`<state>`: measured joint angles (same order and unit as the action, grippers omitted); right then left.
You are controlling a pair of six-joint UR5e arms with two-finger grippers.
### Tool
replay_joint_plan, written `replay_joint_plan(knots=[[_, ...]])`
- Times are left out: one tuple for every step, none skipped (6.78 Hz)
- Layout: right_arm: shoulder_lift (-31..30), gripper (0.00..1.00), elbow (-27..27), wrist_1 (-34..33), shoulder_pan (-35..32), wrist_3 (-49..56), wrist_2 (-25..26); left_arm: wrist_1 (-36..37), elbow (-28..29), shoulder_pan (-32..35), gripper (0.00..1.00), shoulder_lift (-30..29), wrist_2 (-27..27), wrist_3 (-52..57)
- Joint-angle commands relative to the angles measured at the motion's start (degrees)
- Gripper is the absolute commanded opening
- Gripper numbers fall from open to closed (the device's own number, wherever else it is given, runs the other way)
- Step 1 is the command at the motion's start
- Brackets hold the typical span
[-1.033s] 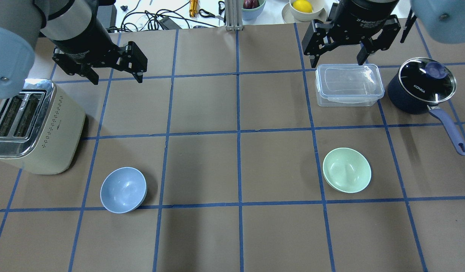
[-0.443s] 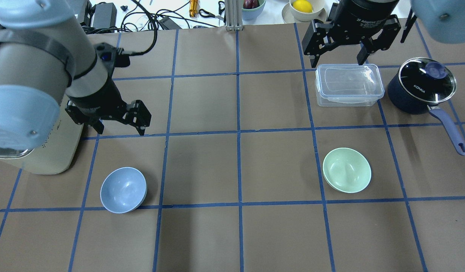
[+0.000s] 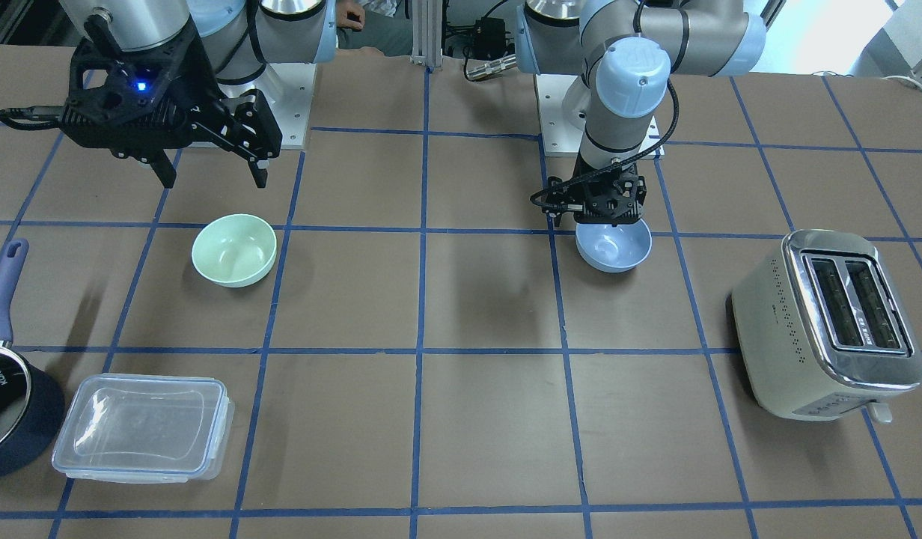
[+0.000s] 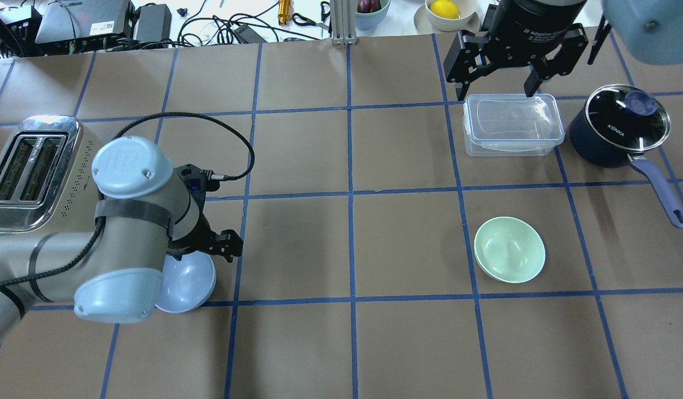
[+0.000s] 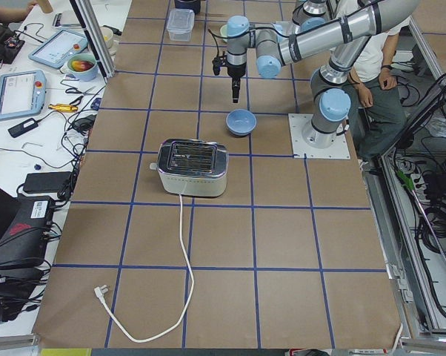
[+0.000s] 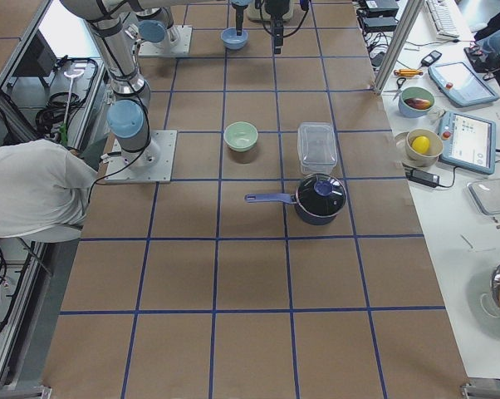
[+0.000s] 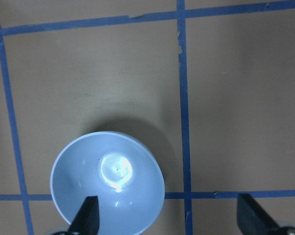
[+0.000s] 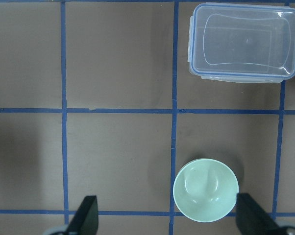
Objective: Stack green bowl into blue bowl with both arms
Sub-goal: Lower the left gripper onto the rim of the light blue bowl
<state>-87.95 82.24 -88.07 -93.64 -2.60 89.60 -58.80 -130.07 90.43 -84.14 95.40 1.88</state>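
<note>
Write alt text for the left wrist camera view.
An empty pale blue bowl sits low in the frame on brown paper gridded with blue tape, seen from above. The open left gripper straddles its rim: one fingertip over the bowl's inside, the other over bare paper.

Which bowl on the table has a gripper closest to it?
The blue bowl: the left gripper hangs open over its edge. The green bowl sits alone, the right gripper far off.

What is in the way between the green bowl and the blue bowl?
Nothing: only bare table with blue tape lines lies between the green bowl and the blue bowl. But the open left gripper hangs over the blue bowl's edge.
</note>
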Motion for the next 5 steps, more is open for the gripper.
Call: replay_joint_plan(knots=[[0.32,1.0,0.11,0.7,1.25,0.57,-0.13,2.11,-4.65,0.0,1.0,-1.28,0.05,-2.56],[0.59,1.0,1.15,1.49,5.09,3.36,-0.74,3.85,-5.1,-0.08,0.94,-1.99,0.13,-2.24],[0.07,1.0,5.43,1.15,8.87,11.13,-0.92,7.09,-5.28,-0.08,0.73,-3.04,0.13,-1.97],[-0.02,1.0,9.65,-0.42,11.08,11.65,-0.75,7.21,-5.45,0.0,0.22,-4.18,0.13,-1.97],[0.06,1.0,12.56,-0.78,13.11,12.35,-0.14,7.3,-5.37,0.27,0.06,-4.46,0.13,-1.97]])
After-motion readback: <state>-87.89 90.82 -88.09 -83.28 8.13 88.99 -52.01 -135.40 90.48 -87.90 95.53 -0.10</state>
